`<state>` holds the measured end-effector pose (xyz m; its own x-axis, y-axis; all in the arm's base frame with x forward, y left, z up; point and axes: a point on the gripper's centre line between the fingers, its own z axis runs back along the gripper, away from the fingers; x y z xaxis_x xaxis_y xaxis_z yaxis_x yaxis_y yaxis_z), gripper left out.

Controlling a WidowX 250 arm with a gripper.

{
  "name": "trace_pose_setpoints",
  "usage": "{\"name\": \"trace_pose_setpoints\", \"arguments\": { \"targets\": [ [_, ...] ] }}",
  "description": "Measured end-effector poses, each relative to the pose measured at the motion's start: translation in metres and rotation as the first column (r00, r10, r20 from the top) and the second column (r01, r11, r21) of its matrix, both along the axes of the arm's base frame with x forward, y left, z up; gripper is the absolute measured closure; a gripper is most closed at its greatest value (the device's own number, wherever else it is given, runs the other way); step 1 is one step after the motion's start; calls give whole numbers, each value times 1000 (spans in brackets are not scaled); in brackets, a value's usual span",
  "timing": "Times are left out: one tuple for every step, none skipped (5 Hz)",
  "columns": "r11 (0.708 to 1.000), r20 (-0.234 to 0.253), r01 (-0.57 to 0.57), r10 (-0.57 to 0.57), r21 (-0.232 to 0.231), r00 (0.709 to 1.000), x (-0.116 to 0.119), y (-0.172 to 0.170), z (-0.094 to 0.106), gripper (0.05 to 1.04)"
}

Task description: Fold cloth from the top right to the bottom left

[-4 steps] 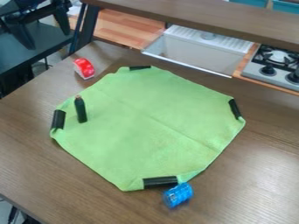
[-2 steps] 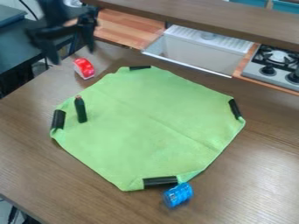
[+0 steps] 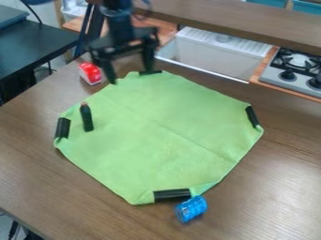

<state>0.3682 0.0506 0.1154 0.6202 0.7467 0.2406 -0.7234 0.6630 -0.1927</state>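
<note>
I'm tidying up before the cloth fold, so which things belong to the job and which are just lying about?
For the job:
green cloth
black strips at its corners, probably
gripper, open

Lying about:
dark bottle-shaped object, on the cloth
red-and-white object, beside the cloth
blue cylinder, by the nearest strip

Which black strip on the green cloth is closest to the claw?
The top black strip, at the far edge of the cloth. The claw hangs close to it, while the other three black strips are farther from the claw.
</note>
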Motion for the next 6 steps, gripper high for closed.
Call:
{"name": "trace_pose_setpoints", "arguments": {
  "targets": [
    [999,-6,-2,3,45,1000,19,-27,-10,82],
    [997,-42,67,-65,43,997,36,-63,-31,83],
    [989,-13,141,-141,52,990,50,-91,-42,83],
    [980,8,195,-195,35,981,59,-108,-48,83],
    [973,30,229,-230,20,973,69,-125,-51,82],
    [972,40,234,-233,-15,972,81,-135,-54,83]
  ]
}}
